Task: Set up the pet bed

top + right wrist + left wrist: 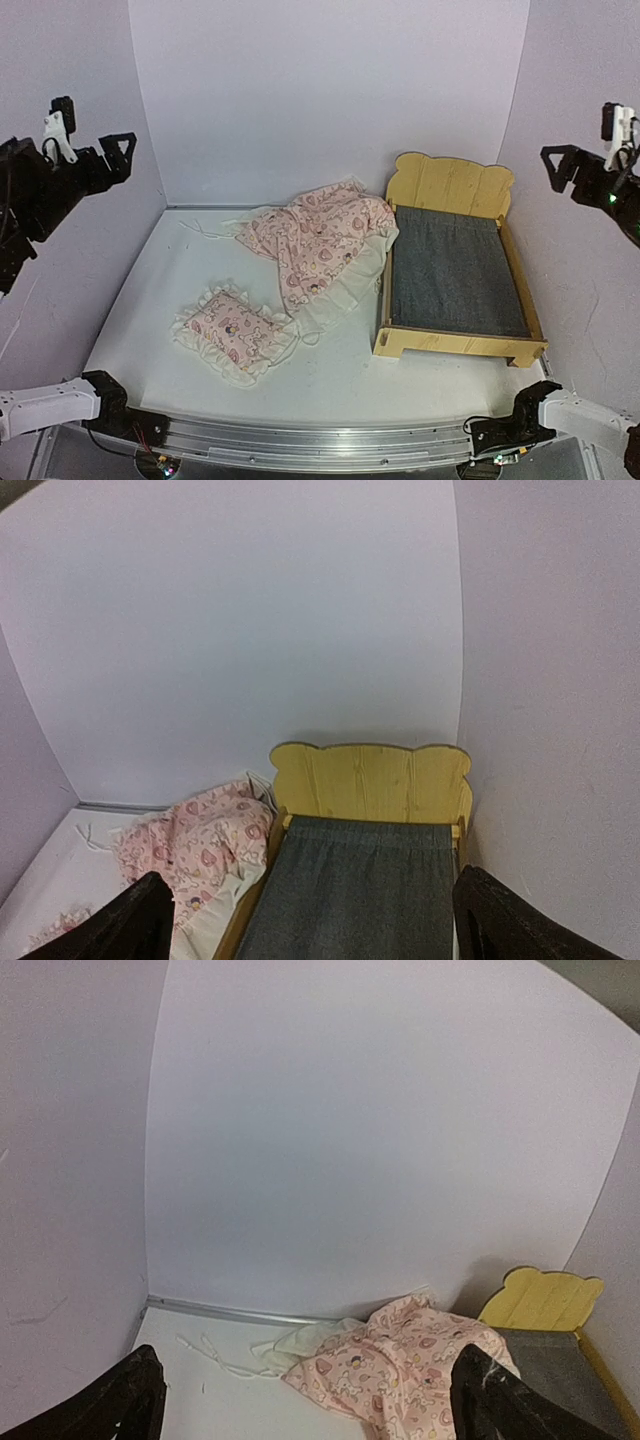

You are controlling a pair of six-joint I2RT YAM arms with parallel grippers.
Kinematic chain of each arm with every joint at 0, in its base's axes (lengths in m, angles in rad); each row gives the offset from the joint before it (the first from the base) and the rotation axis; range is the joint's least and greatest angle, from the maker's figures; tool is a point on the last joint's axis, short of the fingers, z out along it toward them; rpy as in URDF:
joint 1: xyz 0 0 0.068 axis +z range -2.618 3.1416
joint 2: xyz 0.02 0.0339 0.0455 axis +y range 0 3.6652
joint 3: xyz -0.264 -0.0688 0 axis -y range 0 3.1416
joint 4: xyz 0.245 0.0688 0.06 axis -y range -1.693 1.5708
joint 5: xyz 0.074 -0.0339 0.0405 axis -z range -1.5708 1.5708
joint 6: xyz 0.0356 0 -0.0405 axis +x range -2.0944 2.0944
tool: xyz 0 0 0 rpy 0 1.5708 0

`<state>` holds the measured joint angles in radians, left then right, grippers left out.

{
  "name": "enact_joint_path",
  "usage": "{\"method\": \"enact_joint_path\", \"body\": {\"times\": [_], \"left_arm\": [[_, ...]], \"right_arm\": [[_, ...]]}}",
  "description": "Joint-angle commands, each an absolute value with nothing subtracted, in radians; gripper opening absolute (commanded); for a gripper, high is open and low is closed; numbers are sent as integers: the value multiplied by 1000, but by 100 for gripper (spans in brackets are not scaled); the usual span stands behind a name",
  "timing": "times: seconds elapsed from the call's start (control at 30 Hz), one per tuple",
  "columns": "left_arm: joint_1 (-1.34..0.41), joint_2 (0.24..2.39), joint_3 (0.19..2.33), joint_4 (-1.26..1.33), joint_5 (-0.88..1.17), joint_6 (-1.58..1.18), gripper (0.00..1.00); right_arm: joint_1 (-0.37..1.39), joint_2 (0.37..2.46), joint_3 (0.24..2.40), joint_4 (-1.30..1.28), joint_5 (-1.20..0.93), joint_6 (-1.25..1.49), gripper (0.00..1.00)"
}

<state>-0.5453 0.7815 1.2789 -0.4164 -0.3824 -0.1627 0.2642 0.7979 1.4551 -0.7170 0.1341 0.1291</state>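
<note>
The pet bed (455, 270), a light plywood frame with a wavy headboard and a dark grey mattress pad, stands at the right of the table against the right wall. It also shows in the right wrist view as the pet bed (370, 780), and its headboard (540, 1300) shows in the left wrist view. A crumpled pink blanket (320, 250) lies against the bed's left rail. A small pink ruffled pillow (235, 330) lies in front of the blanket. My left gripper (112, 150) hangs open high at the far left. My right gripper (562, 165) hangs open high at the far right, above the bed. Both hold nothing.
Lilac walls (330, 90) close the table in at the back and on both sides. A metal rail (320, 438) runs along the near edge between the arm bases. Thin white ties (205, 232) trail from the blanket toward the back left corner.
</note>
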Motion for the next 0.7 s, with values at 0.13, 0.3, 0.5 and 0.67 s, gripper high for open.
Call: {"method": "enact_joint_path", "body": {"times": [0.13, 0.3, 0.5, 0.67], "left_arm": [[-332, 859, 994, -196, -111, -331, 99], [-302, 1049, 893, -90, 83, -419, 99], [-386, 1407, 894, 28, 236, -526, 95], [-482, 1700, 968, 124, 300, -598, 92]], "right_arm": [[178, 863, 1182, -533, 84, 225, 98], [131, 899, 1025, -453, -42, 302, 98], [94, 942, 886, -361, -229, 359, 98], [114, 1005, 860, -343, -332, 385, 98]]}}
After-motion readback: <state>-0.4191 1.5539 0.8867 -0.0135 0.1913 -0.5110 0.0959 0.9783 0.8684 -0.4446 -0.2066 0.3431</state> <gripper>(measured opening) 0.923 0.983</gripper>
